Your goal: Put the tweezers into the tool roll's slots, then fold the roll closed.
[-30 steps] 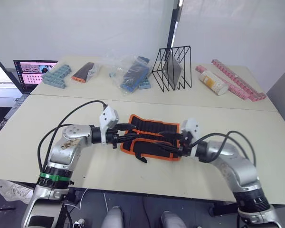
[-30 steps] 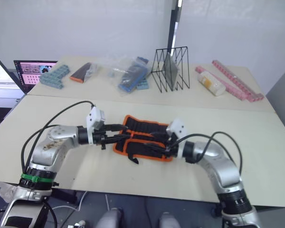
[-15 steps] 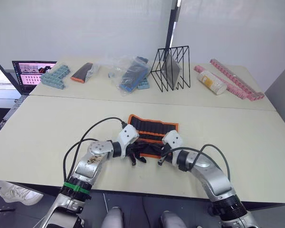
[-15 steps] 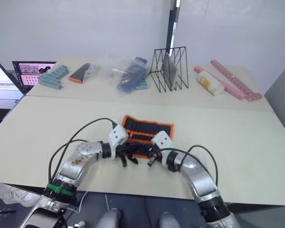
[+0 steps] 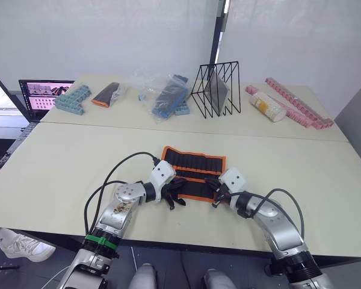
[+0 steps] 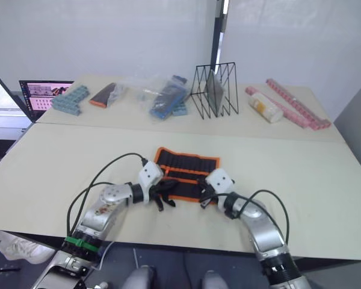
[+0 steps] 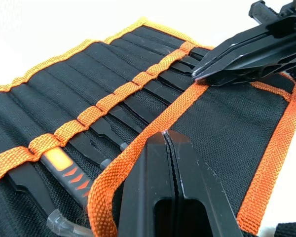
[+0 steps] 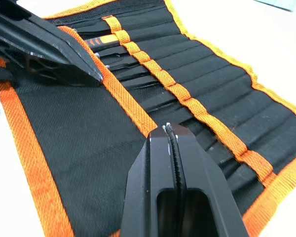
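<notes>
Left gripper (image 7: 168, 136) and right gripper (image 8: 168, 129) are both clenched on the orange-trimmed flap edge of the tool roll (image 5: 192, 171), lower centre of the eye views; tweezers (image 7: 113, 136) sit in its slots

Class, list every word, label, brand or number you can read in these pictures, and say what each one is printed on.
None can be read.
Laptop screen: shows small pictures, too small to read any text.
Cylindrical container: any label is too blurred to read.
Tool roll: no lettering shows; one tool's orange handle bears only chevron marks.
</notes>
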Available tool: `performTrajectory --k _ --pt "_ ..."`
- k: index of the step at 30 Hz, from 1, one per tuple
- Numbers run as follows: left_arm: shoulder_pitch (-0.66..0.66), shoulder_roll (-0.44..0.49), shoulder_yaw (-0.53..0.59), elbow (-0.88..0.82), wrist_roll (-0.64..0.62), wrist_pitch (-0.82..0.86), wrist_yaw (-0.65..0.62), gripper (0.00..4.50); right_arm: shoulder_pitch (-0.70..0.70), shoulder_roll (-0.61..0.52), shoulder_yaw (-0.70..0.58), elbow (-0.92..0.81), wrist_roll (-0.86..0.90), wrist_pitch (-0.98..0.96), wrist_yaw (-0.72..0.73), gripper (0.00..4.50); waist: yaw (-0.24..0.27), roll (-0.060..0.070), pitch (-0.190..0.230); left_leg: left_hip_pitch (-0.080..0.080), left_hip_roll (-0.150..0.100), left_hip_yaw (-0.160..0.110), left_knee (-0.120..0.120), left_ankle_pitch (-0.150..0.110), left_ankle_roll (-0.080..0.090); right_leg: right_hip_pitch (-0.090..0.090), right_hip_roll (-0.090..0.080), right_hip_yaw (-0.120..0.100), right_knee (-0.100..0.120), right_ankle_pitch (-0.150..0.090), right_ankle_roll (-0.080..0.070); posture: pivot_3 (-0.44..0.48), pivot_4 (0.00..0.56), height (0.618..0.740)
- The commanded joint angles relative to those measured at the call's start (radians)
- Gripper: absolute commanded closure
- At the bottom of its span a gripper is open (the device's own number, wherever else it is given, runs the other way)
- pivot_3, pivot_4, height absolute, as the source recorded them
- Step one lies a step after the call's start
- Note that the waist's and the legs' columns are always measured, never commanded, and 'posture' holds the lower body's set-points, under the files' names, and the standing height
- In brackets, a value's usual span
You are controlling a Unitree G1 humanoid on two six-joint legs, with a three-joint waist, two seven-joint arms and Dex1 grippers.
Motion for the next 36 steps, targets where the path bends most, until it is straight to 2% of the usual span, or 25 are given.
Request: performTrajectory --k 1,6,10,15,20,24,28,36 --pt "0.034 0.010 0.038 0.001 -0.013 0.010 0.025 4.50 0.023 -0.017 -0.024 0.029 -0.011 -0.003 0.002 4.46 0.000 0.000 0.000 0.000 0.000 0.000 0.000 0.000 0.000 0.000 0.000 0.000 0.000 0.000 0.000 0.000 0.150 0.735" --pt "0.043 0.004 0.087 -0.094 -0.084 0.039 0.017 4.50 0.011 -0.005 -0.067 0.005 0.040 -0.030 0.007 4.46 0.000 0.000 0.000 -0.001 0.000 0.000 0.000 0.000 0.000 -0.001 0.000 0.000 0.000 0.000 0.000 0.000 0.150 0.735" --pt "0.046 0.043 0.108 -0.185 -0.128 0.095 -0.016 4.50 0.042 0.001 -0.106 -0.109 0.151 -0.013 0.064 4.46 0.002 0.000 0.001 -0.003 0.000 0.000 0.000 0.000 0.000 -0.002 0.000 0.000 0.000 0.000 0.000 0.000 0.150 0.735" --pt "0.076 0.061 0.074 -0.266 -0.157 0.166 -0.037 4.50 0.066 -0.002 -0.047 -0.181 0.138 0.029 0.089 4.46 -0.002 0.000 0.001 -0.003 0.000 0.000 -0.003 0.000 0.000 -0.003 0.000 0.000 -0.002 0.000 0.000 0.000 0.150 0.735" --pt "0.074 0.028 0.042 -0.213 -0.143 0.152 -0.012 4.50 0.050 0.022 0.017 -0.146 0.081 0.032 0.072 4.46 -0.002 0.000 0.001 -0.003 0.000 0.000 -0.003 0.000 0.000 -0.003 0.000 0.000 -0.003 0.000 0.000 0.000 0.150 0.735" --pt "0.063 0.028 0.008 -0.107 -0.074 0.120 0.013 4.50 0.046 0.024 0.053 -0.096 0.014 0.044 0.043 4.46 -0.001 0.000 0.001 -0.003 0.000 0.000 -0.003 0.000 0.000 -0.003 0.000 0.000 -0.006 0.000 0.000 0.000 0.150 0.735" --pt "0.067 0.055 -0.013 -0.060 -0.026 0.093 0.013 4.50 0.071 -0.002 0.017 -0.076 0.001 0.026 0.036 4.46 0.001 0.000 0.001 -0.002 0.000 0.000 -0.003 0.000 0.000 -0.001 0.000 0.000 -0.007 0.000 0.000 0.000 0.150 0.735" --pt "0.082 0.095 0.029 -0.079 -0.060 0.096 -0.007 4.50 0.103 -0.048 -0.081 -0.068 0.058 -0.002 0.056 4.46 0.000 0.000 0.001 -0.002 0.000 0.000 -0.003 0.000 0.000 0.000 0.000 0.000 -0.007 0.000 0.000 0.000 0.150 0.735"
